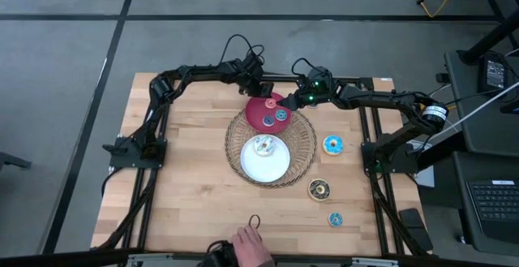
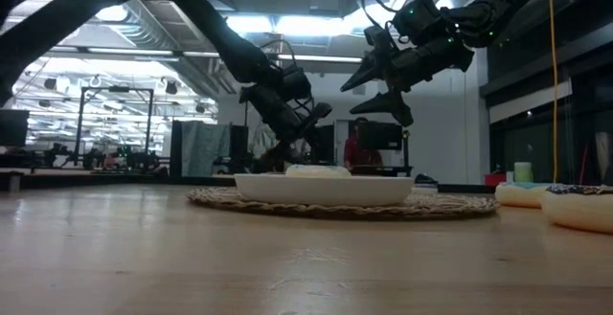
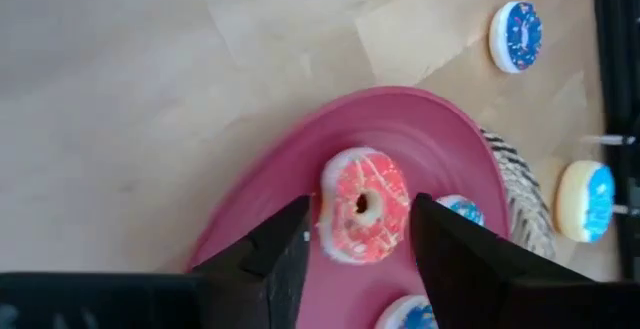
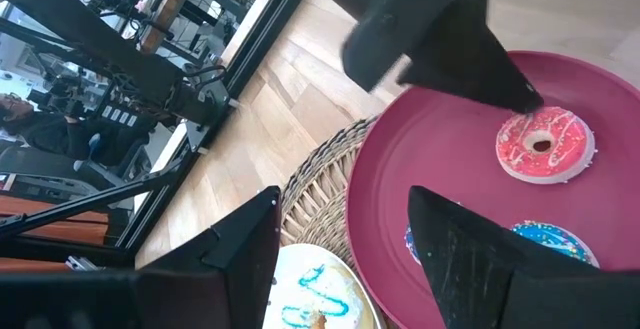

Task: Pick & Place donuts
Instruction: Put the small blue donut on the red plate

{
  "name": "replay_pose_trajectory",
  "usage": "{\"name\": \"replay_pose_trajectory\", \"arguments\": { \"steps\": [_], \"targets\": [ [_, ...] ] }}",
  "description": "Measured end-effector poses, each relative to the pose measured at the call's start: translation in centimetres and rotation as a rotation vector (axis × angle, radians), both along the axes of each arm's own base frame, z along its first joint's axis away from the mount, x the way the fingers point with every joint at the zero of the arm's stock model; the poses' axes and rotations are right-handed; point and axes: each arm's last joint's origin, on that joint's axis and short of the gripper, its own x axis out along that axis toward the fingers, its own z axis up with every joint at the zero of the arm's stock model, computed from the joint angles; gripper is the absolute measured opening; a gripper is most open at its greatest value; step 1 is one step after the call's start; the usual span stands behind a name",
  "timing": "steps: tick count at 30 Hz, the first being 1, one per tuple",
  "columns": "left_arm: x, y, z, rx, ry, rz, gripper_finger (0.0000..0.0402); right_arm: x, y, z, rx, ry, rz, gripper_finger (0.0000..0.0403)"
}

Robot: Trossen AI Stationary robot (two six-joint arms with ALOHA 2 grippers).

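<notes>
1. The left claw (image 3: pixel 360 259) hangs over the red plate (image 1: pixel 258 114) with its fingers partly open, holding nothing; an orange-pink donut (image 3: pixel 364 206) lies on the plate right between them in the left wrist view.
2. The right claw (image 4: pixel 345 254) is raised above the same plate from the other side, its fingers also partly open and empty.
3. The red plate sits on the far edge of the round wicker tray (image 1: pixel 302 155) and carries two blue-iced donuts (image 1: pixel 280 115) beside the pink one.
4. A white plate (image 1: pixel 276 165) lies in the tray nearer the front, with a pale donut (image 1: pixel 263 145) marked with blue icing on it.
5. Four more donuts rest on the bare bench (image 1: pixel 186 178) to the right of the tray, well apart from one another: a blue one (image 1: pixel 332 144), a dark brown one (image 1: pixel 319 189) and two small blue ones (image 1: pixel 335 218).
6. A person's hand (image 1: pixel 253 247) shows at the front edge of the bench, near a small dark ring (image 1: pixel 255 221).
</notes>
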Motion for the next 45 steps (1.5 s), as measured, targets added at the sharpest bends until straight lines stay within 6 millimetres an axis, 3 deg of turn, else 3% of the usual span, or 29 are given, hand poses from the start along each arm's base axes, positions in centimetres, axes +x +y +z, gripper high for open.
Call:
{"name": "replay_pose_trajectory", "arguments": {
  "steps": [13,22,27,38,45],
  "targets": [
    [-2.8,-0.7,4.7,0.223,0.066,-0.075,0.0178,0.0,0.0,0.0,0.002,0.003,0.0,0.022],
    [-7.0,-4.0,6.5,0.303,0.116,-0.159,0.0251,0.0,0.0,0.0,0.003,0.005,0.0,0.022],
    [-10.0,-7.1,7.8,0.409,0.097,-0.246,0.0259,0.0,0.0,-0.1,0.004,0.006,0.0,0.022],
    [-16.9,-12.8,6.8,0.484,0.033,-0.231,0.0259,0.0,0.0,-0.1,0.004,0.007,0.0,0.022],
    [-20.5,-16.1,4.7,0.509,0.066,-0.169,0.026,0.0,0.0,-0.1,0.004,0.007,0.0,0.022]
  ]
}}
